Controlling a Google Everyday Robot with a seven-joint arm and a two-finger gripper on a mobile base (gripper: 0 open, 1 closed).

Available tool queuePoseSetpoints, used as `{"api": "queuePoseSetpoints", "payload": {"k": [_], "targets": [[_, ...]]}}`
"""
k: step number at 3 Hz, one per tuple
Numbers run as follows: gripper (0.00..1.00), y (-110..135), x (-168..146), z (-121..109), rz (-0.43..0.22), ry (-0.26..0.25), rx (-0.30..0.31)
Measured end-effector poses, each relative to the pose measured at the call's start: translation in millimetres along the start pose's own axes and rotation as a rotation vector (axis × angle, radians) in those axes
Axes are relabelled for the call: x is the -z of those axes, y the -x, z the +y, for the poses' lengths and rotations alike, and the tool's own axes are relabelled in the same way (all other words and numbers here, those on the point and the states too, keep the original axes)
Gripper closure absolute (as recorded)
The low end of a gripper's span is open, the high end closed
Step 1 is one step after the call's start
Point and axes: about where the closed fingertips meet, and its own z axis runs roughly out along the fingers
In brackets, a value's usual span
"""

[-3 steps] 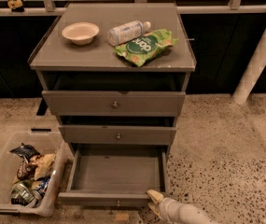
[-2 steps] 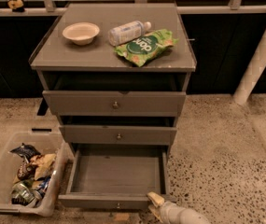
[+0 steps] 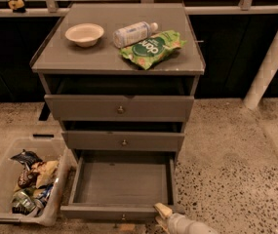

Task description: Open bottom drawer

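The grey cabinet's bottom drawer [image 3: 121, 184] is pulled far out, showing a shallow, empty grey box. Its low front panel [image 3: 114, 212] with a small round knob [image 3: 123, 217] lies near the bottom edge of the camera view. My gripper [image 3: 164, 214] shows at the bottom edge, at the right end of the drawer's front, with the pale arm trailing off to the lower right. Most of the gripper is in view.
The two upper drawers [image 3: 120, 108] [image 3: 123, 141] are shut. On the cabinet top stand a white bowl [image 3: 84, 34], a lying bottle [image 3: 134, 33] and a green chip bag [image 3: 150, 48]. A clear bin [image 3: 2, 189] of snacks sits on the floor at the left. A white post [image 3: 270, 62] stands at the right.
My gripper and arm have drawn back slightly toward the bottom edge. The drawer stays open as before.
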Motion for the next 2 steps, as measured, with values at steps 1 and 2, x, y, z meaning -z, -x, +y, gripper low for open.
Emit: {"api": "queuePoseSetpoints", "payload": {"k": [1, 2], "targets": [[1.0, 1.6, 3.3, -3.1, 0.0, 0.0, 0.0], [1.0, 15.1, 0.4, 4.9, -0.005, -0.034, 0.019]]}}
